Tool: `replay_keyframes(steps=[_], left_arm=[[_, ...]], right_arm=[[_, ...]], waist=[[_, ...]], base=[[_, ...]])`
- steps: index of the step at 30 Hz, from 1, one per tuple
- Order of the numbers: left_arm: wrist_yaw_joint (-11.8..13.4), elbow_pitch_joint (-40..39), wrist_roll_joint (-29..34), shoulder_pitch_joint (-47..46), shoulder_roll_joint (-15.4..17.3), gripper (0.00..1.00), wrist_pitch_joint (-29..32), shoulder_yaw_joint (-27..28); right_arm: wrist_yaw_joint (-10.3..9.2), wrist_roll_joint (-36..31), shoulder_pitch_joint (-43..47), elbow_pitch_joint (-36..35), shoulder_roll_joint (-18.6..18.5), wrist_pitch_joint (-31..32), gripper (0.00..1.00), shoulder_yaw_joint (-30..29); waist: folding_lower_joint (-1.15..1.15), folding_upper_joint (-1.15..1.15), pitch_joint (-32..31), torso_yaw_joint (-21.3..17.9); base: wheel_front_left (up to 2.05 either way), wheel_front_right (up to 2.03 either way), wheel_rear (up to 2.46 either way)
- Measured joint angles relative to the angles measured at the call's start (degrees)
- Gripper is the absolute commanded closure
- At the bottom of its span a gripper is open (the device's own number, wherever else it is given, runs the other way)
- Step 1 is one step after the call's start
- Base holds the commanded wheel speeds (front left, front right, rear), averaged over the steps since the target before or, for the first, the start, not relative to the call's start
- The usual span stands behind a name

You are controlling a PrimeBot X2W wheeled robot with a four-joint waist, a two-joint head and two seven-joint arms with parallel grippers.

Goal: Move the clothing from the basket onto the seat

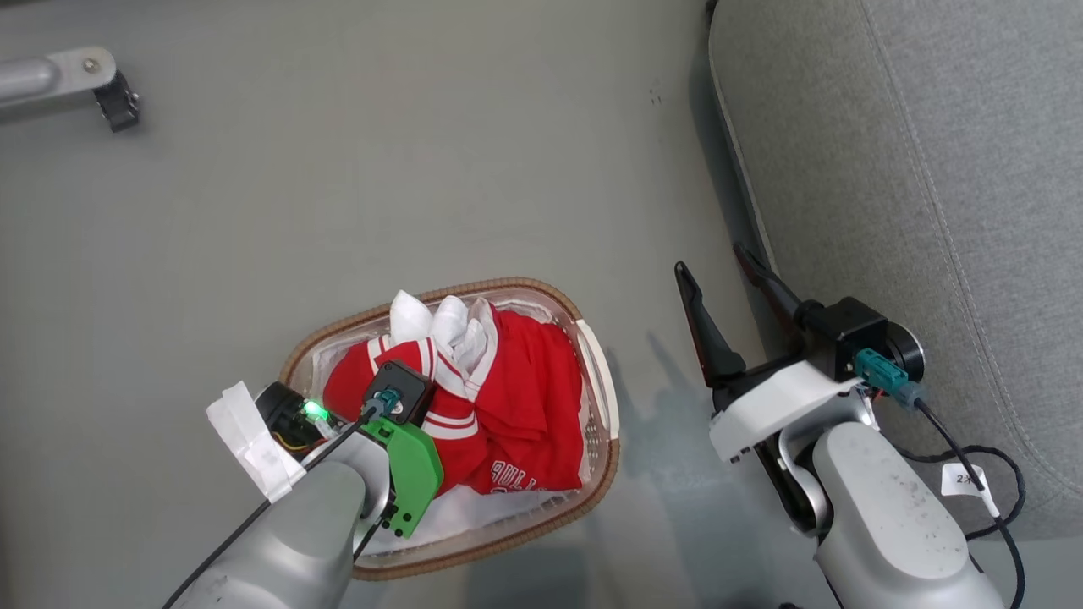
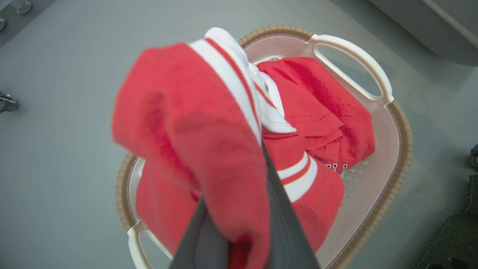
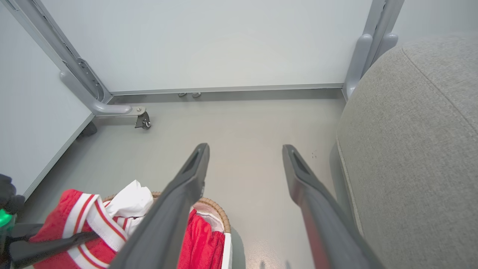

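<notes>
Where the left gripper reaches down over the basket, its two long dark fingers are pinched narrow on one bunched piece of red soft-fabric clothing with white-and-red striped trim, raised above the rest. Beneath it, more red clothing lies heaped inside the one oval white perforated plastic basket with a brown woven rim. A piece with black-white lettering shows on the side nearer the robot; how many pieces make up the heap cannot be told. One crumpled white cloth sits bunched at the heap's far side. Two slot handles mark the basket's long axis, which in the left wrist view runs from lower left to upper right; in the head view the right-hand handle end points toward the seat. Beside the basket, the right gripper hangs over the grey floor, its two fingers spread wide and holding nothing, between the basket and the one large grey fabric-upholstered seat cushion. Farther off, one grey metal frame leg with a small black caster stands before a pale wall panel.
</notes>
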Motion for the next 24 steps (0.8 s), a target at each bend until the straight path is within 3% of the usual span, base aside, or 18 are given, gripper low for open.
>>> replay_keyframes(steps=[11, 24], left_arm=[[0.78, -9.84, -1.9, 1.99, -0.41, 1.0, -0.47, 3.05], [2.63, -30.07, -1.89, 3.77, 2.01, 1.0, -0.47, 13.12]], right_arm=[[0.0, -1.42, 4.27, 1.68, 0.0, 0.01, 0.0, -1.07], [0.0, -1.48, 8.08, 2.16, -0.01, 0.01, 0.0, -1.51]], waist=[[0.0, 0.0, -8.78, 3.49], [0.0, 0.0, -16.12, 6.39]], base=[[0.0, 0.0, 0.0], [0.0, 0.0, 0.0]])
